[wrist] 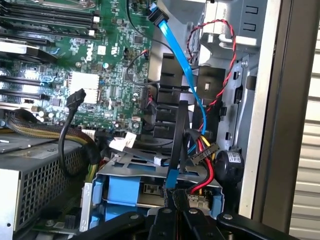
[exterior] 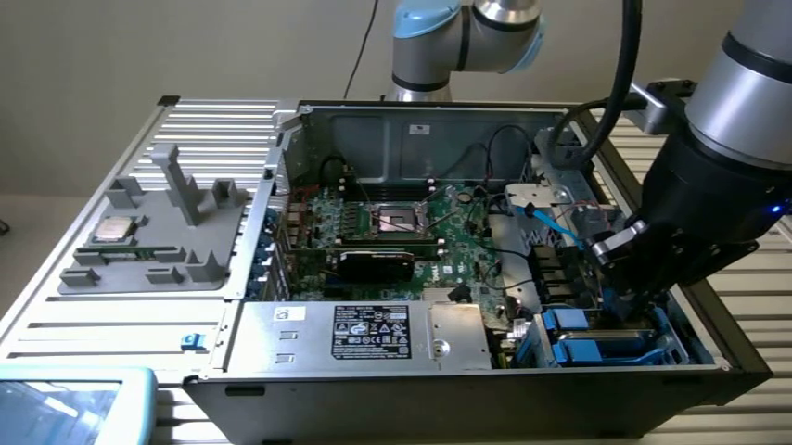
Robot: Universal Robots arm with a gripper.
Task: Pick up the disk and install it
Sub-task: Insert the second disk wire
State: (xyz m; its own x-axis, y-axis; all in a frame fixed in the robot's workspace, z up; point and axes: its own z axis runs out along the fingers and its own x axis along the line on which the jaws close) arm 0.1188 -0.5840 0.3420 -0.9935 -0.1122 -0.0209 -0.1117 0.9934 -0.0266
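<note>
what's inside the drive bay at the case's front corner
A silver disk with blue rails lies in the bay, cables draped over it. The shut claw hides its near edge.

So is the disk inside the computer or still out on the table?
Inside. The disk, with its blue rails, sits in the bay at the corner of the computer case, right under the shut hand.

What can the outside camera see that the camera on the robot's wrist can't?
Exterior view alone: the small square silver processor chip on the grey plastic tray, and the black label on the large silver box. Wrist view alone: the shut black gripper, close up. Both: the green motherboard, and the silver-grey disk with blue rails seated in the case's bay.
</note>
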